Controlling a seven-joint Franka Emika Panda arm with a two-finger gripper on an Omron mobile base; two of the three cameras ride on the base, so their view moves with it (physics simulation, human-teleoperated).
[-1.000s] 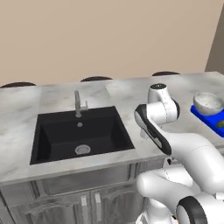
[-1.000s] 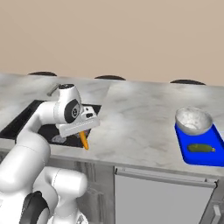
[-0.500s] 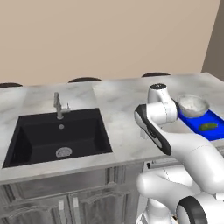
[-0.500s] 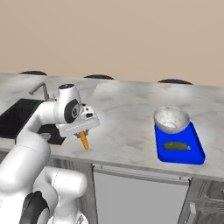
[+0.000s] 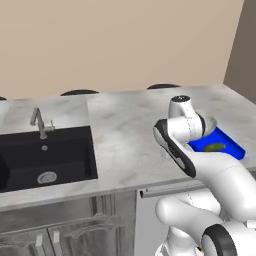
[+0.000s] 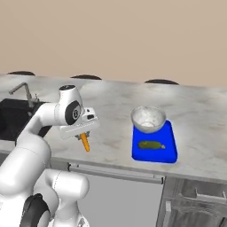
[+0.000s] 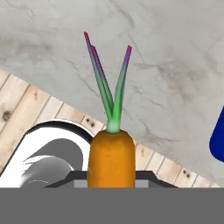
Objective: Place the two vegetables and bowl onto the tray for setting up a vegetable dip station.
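Note:
My gripper [image 6: 83,134] is shut on the orange carrot [image 6: 84,142], which hangs point-down over the counter's front edge, left of the tray. From the hand, the carrot [image 7: 110,157] rises between the jaws with its green top pointing away. The blue tray [image 6: 169,153] lies on the marble counter to the right. The speckled bowl [image 6: 148,119] stands on its far end and the dark green cucumber [image 6: 151,145] lies on its near half. From the left base, my arm hides part of the tray [image 5: 231,145] and the bowl.
A black sink [image 5: 45,155] with a faucet [image 5: 40,123] is set into the counter at the left. The counter's front edge runs under the hand, with wooden floor [image 7: 26,105] below it. A corner of the tray [image 7: 217,141] shows at the right of the hand view.
The whole scene has shifted left in both base views as the base drove right, bringing the tray closer. The carrot stays in the grip.

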